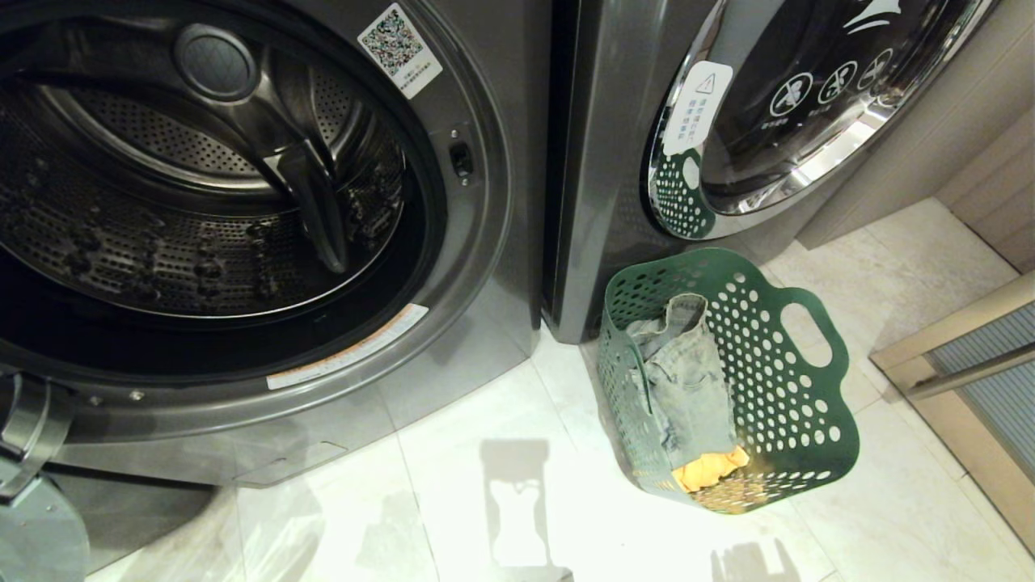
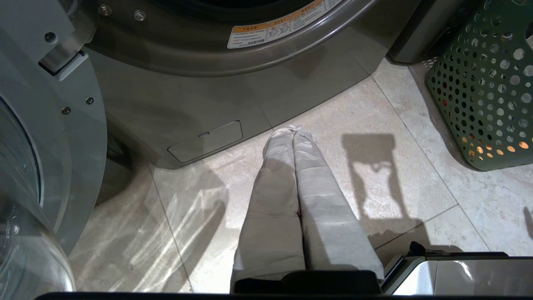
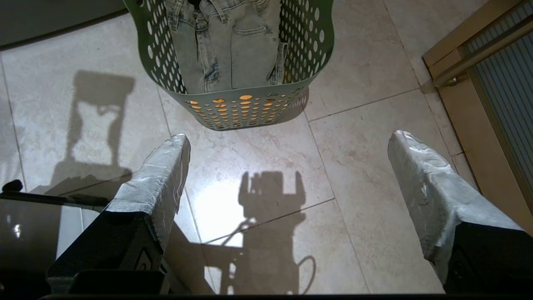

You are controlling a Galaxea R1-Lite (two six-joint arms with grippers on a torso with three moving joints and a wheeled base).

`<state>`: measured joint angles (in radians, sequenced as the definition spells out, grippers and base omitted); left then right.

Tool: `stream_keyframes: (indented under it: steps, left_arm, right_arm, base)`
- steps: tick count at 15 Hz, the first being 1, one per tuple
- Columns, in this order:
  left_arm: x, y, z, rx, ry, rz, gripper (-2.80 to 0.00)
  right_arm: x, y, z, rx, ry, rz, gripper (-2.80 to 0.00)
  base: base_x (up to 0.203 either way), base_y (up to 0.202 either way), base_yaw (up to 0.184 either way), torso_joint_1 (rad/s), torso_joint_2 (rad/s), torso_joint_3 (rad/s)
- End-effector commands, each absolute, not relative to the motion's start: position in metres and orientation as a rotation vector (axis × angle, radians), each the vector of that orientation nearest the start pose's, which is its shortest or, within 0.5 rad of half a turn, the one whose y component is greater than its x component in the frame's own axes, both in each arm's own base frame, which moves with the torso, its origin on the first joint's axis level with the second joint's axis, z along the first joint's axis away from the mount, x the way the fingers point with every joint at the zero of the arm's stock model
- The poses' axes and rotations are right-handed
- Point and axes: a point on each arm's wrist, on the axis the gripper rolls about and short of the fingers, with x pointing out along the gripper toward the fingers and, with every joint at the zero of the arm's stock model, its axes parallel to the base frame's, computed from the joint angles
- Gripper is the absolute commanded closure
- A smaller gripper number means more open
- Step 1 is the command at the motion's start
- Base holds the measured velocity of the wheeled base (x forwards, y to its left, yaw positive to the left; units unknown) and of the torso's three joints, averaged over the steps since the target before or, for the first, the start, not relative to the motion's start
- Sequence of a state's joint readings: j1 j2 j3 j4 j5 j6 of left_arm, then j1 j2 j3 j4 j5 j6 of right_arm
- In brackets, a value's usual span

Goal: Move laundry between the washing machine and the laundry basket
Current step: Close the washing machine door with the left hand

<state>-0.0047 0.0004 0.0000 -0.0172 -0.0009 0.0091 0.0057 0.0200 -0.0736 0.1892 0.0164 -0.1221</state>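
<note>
The washing machine [image 1: 485,267] fills the left of the head view, its door swung open and its steel drum [image 1: 202,202] showing no clothes. The green laundry basket [image 1: 796,388] stands on the floor to its right. In the basket lies laundry: a pale denim garment [image 1: 683,380] over a small orange-yellow piece [image 1: 711,467]. Neither gripper appears in the head view. My left gripper [image 2: 291,131] hangs shut and empty above the tiles in front of the washer's base. My right gripper [image 3: 289,136] is open and empty over the floor, a little short of the basket [image 3: 250,110] with the denim [image 3: 233,46].
A second machine with a closed chrome-ringed door [image 1: 808,105] stands behind the basket. The washer's open glass door [image 2: 25,166] hangs at the far left. A wood-framed panel [image 1: 970,380] borders the floor on the right. Pale tiles [image 1: 485,501] lie between washer and basket.
</note>
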Motion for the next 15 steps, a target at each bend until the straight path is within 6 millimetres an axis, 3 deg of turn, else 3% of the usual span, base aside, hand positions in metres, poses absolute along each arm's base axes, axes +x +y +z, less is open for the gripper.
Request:
stream_keyframes:
  steps: [1,6,15]
  left_arm:
    - [-0.0223,0.0001,0.0755,0.009,-0.011,-0.006,0.0]
    - [-0.0224,0.0001,0.076,0.003,-0.014,-0.005,0.0]
    - [-0.0224,0.0001,0.076,0.003,-0.015,-0.005,0.0]
  right_arm:
    - [-0.0291,0.0002,0.0757,-0.12,0.117,0.029,-2.8]
    - [-0.0291,0.0002,0.0758,-0.12,0.116,0.029,-2.8]
    - [-0.0291,0.0002,0.0759,-0.12,0.115,0.028,-2.8]
  base:
    - [0.0,0.0,0.0,0.0,0.0,0.0]
    - [0.0,0.0,0.0,0.002,0.0,0.041]
    - [0.0,0.0,0.0,0.0,0.0,0.194]
